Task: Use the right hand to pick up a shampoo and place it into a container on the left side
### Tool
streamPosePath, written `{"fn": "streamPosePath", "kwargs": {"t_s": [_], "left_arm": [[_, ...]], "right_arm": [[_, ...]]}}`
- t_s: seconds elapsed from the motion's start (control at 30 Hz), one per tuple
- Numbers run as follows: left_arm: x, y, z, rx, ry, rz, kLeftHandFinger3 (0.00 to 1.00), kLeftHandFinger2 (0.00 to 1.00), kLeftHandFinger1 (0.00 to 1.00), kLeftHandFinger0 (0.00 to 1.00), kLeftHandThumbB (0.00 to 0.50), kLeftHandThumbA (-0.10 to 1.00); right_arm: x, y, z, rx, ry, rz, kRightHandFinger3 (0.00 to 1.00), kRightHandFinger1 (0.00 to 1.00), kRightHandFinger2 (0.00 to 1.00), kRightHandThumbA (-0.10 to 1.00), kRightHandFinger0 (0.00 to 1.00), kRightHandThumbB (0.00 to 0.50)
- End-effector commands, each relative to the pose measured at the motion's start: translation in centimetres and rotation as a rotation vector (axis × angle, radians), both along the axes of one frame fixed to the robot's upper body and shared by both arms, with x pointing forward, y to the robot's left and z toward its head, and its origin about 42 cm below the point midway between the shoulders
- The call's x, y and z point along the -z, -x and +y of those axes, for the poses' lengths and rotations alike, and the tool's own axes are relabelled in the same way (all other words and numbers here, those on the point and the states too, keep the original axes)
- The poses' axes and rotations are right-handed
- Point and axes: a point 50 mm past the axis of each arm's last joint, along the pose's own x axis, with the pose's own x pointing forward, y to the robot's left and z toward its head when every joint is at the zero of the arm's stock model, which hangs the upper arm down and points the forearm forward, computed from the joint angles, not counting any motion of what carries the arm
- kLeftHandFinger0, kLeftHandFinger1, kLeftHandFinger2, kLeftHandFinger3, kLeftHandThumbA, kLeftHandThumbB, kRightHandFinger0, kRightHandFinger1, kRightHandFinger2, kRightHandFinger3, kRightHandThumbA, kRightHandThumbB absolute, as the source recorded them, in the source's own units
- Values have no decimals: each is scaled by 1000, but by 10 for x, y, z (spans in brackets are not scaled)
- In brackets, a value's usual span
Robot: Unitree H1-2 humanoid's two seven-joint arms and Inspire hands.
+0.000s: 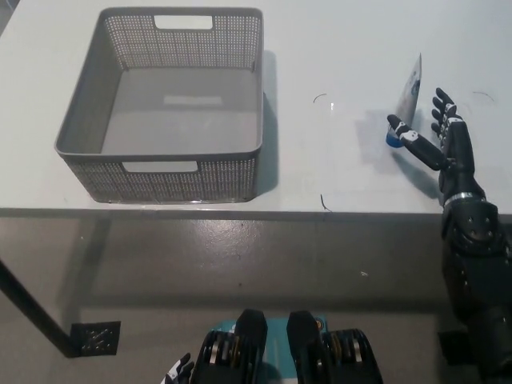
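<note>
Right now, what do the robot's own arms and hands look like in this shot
The right hand is black with slim segmented fingers carrying white markings, on a thick, glossy black right arm with a silvery ring at the wrist. Of the left hand only a sliver shows at the bottom edge: fingertips patterned in white and black. Its arm is out of view, and no loose cables show.

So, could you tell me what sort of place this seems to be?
Probably a lab or test bench: a plain white table over bare grey floor, holding only a grey basket and a shampoo tube.
</note>
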Motion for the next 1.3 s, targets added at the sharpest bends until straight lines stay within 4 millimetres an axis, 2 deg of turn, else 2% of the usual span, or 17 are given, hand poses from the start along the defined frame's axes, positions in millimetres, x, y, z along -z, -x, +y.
{"fn": "streamPosePath", "kwargs": {"t_s": [0.0,0.17,0.3,0.57,0.63,0.7,0.73,0.77,0.8,0.83,0.87,0.9,0.93,0.97,1.0,1.07,1.27], "left_arm": [[-6,-2,1,5,-11,-54,1000,1000,1000,1000,135,1000],[-6,0,0,6,0,-50,1000,1000,1000,1000,136,1000],[-7,-4,0,11,-7,-60,1000,1000,1000,1000,131,1000],[-10,-7,0,15,-11,-71,1000,1000,1000,1000,121,1000],[-10,-9,-1,20,-18,-76,1000,1000,1000,1000,125,1000],[-11,-10,0,19,-19,-80,1000,1000,1000,1000,128,1000],[-11,-11,0,17,-19,-80,1000,1000,1000,1000,126,1000],[-11,-11,1,17,-19,-80,1000,1000,1000,1000,124,1000],[-11,-12,2,14,-20,-81,1000,1000,1000,1000,125,1000],[-11,-12,2,14,-20,-81,1000,1000,1000,1000,125,1000],[-11,-12,3,9,-12,-80,1000,1000,1000,1000,125,1000],[-11,-13,3,9,-12,-81,1000,1000,1000,1000,125,1000],[-12,-13,3,10,-17,-82,1000,1000,1000,1000,120,1000],[-11,-13,3,11,-22,-83,1000,1000,1000,1000,120,1000],[-11,-14,4,10,-24,-82,1000,1000,1000,1000,121,1000],[-12,-16,6,7,-19,-83,1000,1000,1000,1000,125,1000],[-12,-17,6,2,-24,-87,1000,1000,1000,1000,117,1000]], "right_arm": [[-49,-29,0,24,1,-135,1000,1000,1000,864,1000,342],[-56,-43,2,34,59,-106,1000,1000,1000,882,1000,347],[-67,-54,5,20,50,-91,1000,1000,1000,841,1000,323],[-78,-63,14,3,45,-75,1000,1000,1000,867,1000,339],[-77,-64,16,-23,-7,-65,1000,1000,1000,813,1000,339],[-77,-64,16,-27,5,-64,1000,1000,1000,697,1000,287],[-75,-63,17,-20,5,-60,603,636,599,529,714,265],[-74,-63,17,-14,3,-52,567,448,506,469,550,283],[-71,-63,17,11,19,-36,249,98,208,161,85,230],[-71,-63,17,11,19,-36,278,109,272,123,23,243],[-69,-62,17,26,50,-45,229,110,326,-91,1,194],[-68,-62,17,25,63,-44,362,209,483,-100,5,165],[-67,-61,15,20,75,-40,472,272,580,-100,16,157],[-65,-61,14,13,75,-40,517,280,617,-100,8,148],[-64,-60,14,12,75,-39,543,166,584,-100,0,143],[-64,-60,14,10,70,-37,613,241,633,-100,0,142],[-60,-56,10,26,27,-72,560,225,589,-100,0,155]]}}
